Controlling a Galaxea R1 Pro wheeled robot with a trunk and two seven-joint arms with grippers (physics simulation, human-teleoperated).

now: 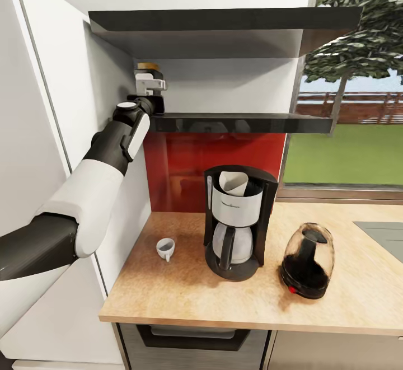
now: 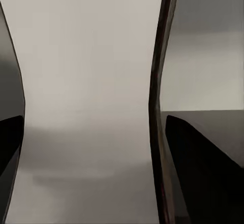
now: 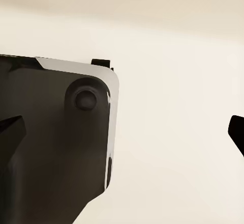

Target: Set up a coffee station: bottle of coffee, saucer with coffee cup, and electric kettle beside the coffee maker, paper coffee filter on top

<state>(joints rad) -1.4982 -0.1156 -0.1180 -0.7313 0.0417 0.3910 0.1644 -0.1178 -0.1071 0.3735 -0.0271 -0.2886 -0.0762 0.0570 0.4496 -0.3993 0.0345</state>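
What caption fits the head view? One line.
Left gripper reaches the bottle of coffee on the kitchen shelf, above the coffee maker.

Left arm point(image 1: 84, 191) raised, extended forward; left hand point(image 1: 150, 83) fingers closed around object.

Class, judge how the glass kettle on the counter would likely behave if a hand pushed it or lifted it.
The kettle looks egg-shaped and tall on a small black base, so a high push might tip it. Its clear glass body is probably smooth, slippery and fragile. It looks empty of water, so perhaps light; the black handle seems the safer hold.
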